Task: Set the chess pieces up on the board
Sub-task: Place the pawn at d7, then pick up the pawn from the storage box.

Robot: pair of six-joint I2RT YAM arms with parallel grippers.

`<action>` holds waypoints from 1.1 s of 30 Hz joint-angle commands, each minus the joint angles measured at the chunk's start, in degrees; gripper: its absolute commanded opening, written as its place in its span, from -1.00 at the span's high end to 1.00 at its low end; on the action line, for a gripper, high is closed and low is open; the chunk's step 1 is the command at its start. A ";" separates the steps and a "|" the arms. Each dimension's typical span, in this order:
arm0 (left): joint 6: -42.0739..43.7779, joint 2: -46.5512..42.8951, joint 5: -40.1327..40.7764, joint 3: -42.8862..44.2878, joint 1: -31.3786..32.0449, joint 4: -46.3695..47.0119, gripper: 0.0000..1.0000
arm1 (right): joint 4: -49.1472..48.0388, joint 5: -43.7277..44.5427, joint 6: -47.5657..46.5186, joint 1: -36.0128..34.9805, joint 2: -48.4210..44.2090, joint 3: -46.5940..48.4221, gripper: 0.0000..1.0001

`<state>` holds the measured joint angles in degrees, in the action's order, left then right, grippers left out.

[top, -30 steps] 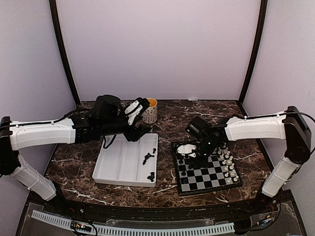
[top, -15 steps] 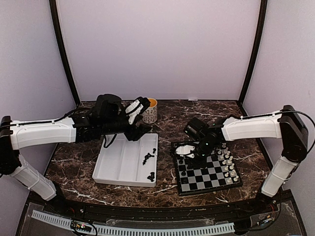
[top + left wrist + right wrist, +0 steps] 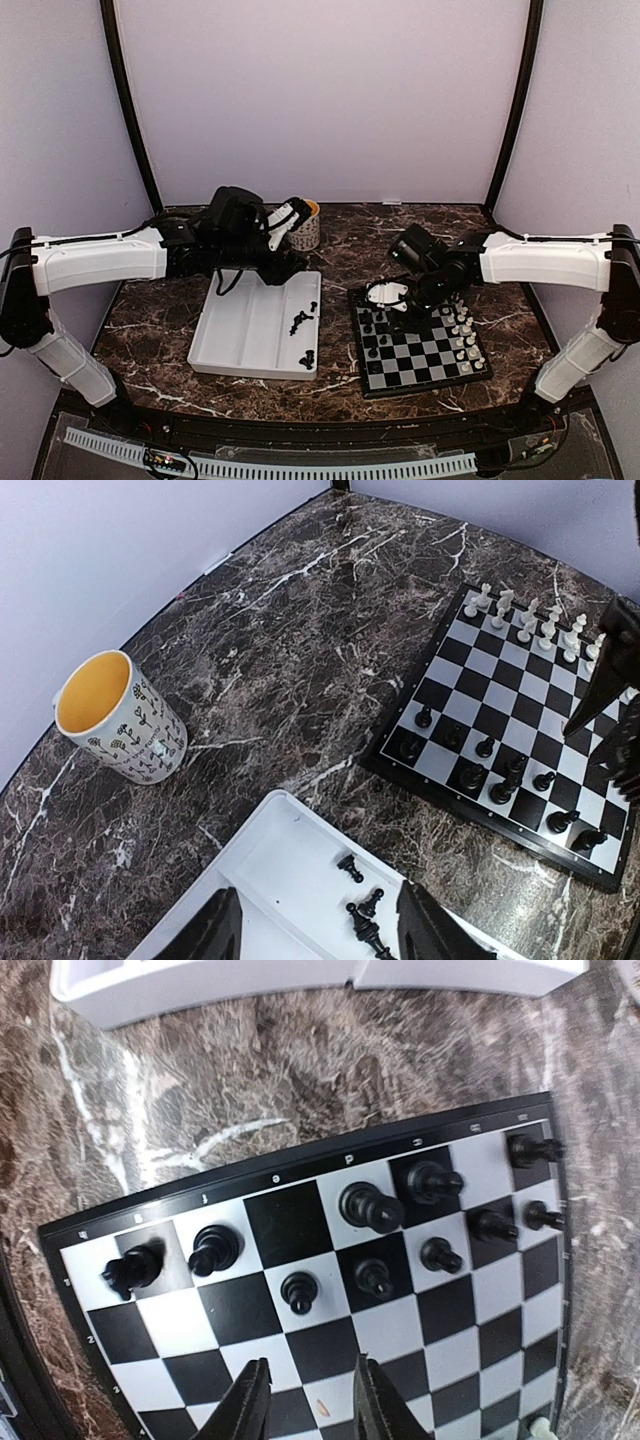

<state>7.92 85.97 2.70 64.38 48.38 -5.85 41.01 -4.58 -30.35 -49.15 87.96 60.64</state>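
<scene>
Glossy black chess pieces [image 3: 370, 1207] upright, checked board [image 3: 240, 1305], thin black rim

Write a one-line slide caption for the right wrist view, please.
Open right gripper hovers above the board, where black chess pieces stand in two edge rows.

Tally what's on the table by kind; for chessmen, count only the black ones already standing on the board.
Mug: 1
White tray: 1
Chessboard: 1
Black pieces standing on it: 10
Total: 13
</scene>
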 commanded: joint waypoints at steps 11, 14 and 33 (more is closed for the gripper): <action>-18.27 15.81 -5.43 12.52 -0.40 -25.77 0.20 | -2.51 -0.52 0.38 6.15 -8.13 -4.69 0.36; -18.40 19.18 -5.11 16.60 -0.40 -29.95 0.15 | -2.88 -0.64 0.29 6.25 -8.46 -4.89 0.36; -16.70 28.71 -5.28 23.55 -0.41 -31.57 0.25 | -3.66 -1.50 0.47 6.96 -9.79 -5.75 0.35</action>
<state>-11.92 114.83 -2.04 86.54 48.14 -36.82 38.79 -4.99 -30.68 -42.68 79.11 55.13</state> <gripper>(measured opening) 0.394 0.325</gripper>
